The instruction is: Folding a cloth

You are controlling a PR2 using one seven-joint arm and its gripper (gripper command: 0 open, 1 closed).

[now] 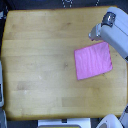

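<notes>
The cloth is a small pink-magenta square with faint ribbing, lying flat and slightly rotated on the wooden tabletop, right of centre in the exterior view. A grey-white robot arm reaches in from the upper right, and its body covers the table just above and to the right of the cloth's far corner. The gripper's tip shows at the arm's left end, just above the cloth's top edge.
The wooden tabletop fills most of the view, with dark floor beyond its left and top edges. White robot parts show at the bottom right, and a pale object sits at the left edge.
</notes>
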